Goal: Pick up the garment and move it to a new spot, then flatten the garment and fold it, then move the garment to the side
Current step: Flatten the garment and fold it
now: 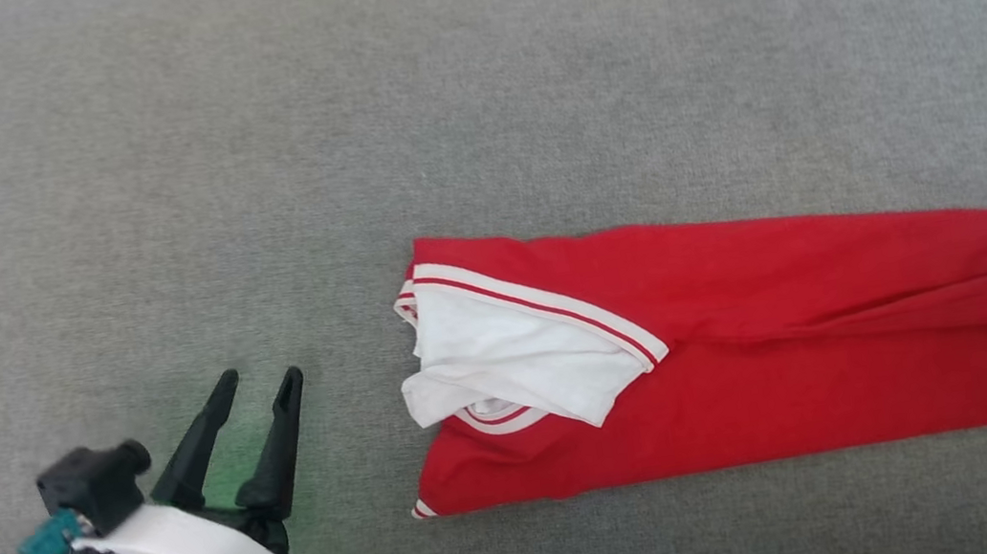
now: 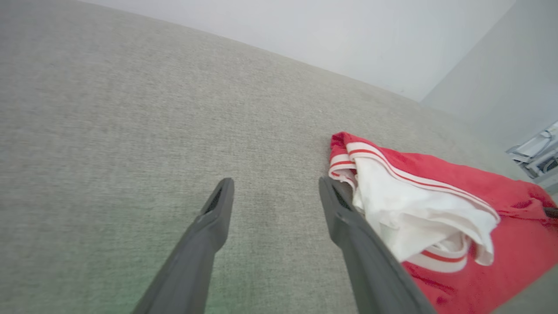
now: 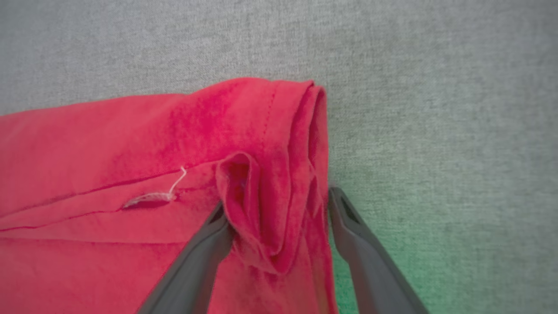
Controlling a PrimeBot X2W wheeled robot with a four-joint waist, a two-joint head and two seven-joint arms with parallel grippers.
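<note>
One garment point(image 1: 754, 347) on the grey cloth surface point(image 1: 466, 78), folded into a long red strip. The long axis runs left–right across the head view. It lies in the lower right part of that view and runs off the right edge. The sleeve end points to our left, the hem point(image 3: 305, 131) end to our right.

We count one white sleeve point(image 1: 504, 353) folded on top at the left end, edged with red-and-white striped trim point(image 1: 546, 308). More trim peeks out under it and at the near left corner. One loose white thread point(image 3: 152, 196) sits on the red cloth near the hem.

Two grippers, two dark fingers each.

Left gripper point(image 1: 260, 377): jaws apart over bare surface, just left of the sleeve end. In the left wrist view one finger point(image 2: 348, 218) sits right beside the trim; we cannot tell if they touch.

Right gripper point(image 3: 277, 200): at the hem end, jaws apart, straddling one bunched ridge of red cloth. One finger touches the side of the ridge, the other sits at the hem's outer edge by the grey surface. The ridge looks loose, not pinched.
</note>
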